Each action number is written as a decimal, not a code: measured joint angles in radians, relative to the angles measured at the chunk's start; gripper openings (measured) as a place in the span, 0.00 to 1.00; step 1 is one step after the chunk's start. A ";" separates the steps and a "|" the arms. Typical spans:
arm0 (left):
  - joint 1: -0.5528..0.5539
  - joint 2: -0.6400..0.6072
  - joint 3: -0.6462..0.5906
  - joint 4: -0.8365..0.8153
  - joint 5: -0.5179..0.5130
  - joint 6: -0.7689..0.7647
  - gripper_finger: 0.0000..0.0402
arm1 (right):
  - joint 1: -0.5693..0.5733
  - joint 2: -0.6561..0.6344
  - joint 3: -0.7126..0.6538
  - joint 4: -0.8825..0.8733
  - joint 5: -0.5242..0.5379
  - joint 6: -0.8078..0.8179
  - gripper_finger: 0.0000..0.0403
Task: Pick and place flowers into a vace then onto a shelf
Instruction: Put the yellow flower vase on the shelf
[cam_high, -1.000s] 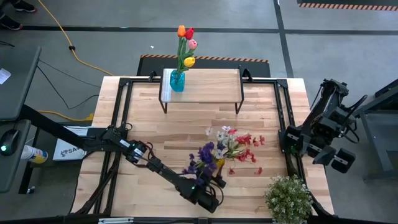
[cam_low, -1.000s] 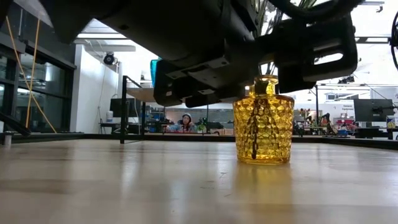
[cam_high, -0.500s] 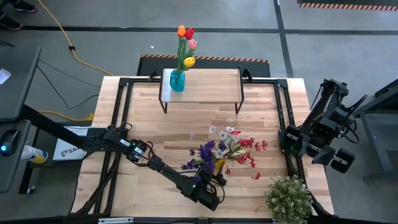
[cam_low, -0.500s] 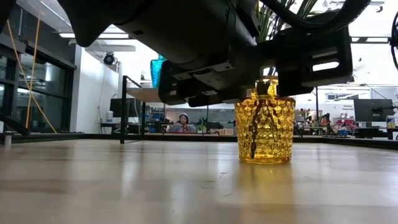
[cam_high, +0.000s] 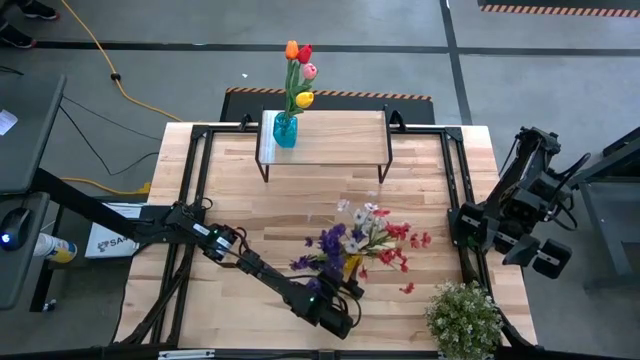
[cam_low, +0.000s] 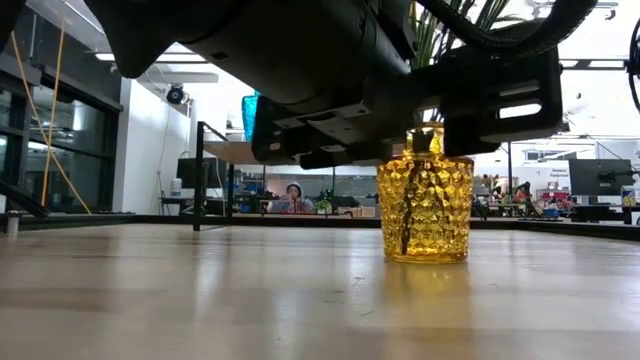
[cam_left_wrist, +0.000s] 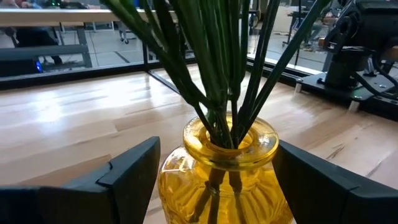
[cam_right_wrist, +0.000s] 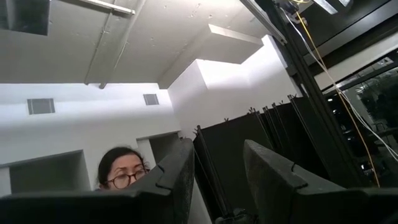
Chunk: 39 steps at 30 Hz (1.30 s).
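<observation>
1. High view: left claw (cam_high: 345, 300) sits at the yellow vase (cam_high: 352, 266) of flowers (cam_high: 365, 236) on the table (cam_high: 300, 200); right claw (cam_high: 520, 245) waits by the table's right edge; shelf (cam_high: 322, 138) behind.
2. Left wrist view: fingers (cam_left_wrist: 127, 168) spread either side of the vase, not gripping.
3. Right wrist view: fingers (cam_right_wrist: 180, 174) apart, empty.

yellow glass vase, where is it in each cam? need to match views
High view: yellow vase near the table's front middle, mostly hidden under its flower sprays, just ahead of the left tool.
Low view: right of centre, standing on the tabletop.
Left wrist view: bottom centre, between the tool's open fingers.
Right wrist view: not in it.
Shared landmark: the green stems rising from the vase's neck.
</observation>
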<state>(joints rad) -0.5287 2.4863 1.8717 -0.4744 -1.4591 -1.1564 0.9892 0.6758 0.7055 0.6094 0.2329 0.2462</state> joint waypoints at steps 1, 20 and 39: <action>0.002 0.000 0.000 0.000 -0.007 0.003 0.84 | 0.000 0.000 0.000 0.000 0.000 0.000 0.32; 0.038 0.001 0.000 0.018 0.016 0.000 0.84 | 0.000 0.000 0.000 0.000 -0.016 0.008 0.32; 0.038 0.002 0.000 0.017 0.005 0.072 0.84 | 0.000 0.000 0.000 -0.001 -0.016 0.008 0.32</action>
<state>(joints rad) -0.4904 2.4878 1.8713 -0.4572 -1.4542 -1.0840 0.9893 0.6758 0.7055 0.6084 0.2173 0.2543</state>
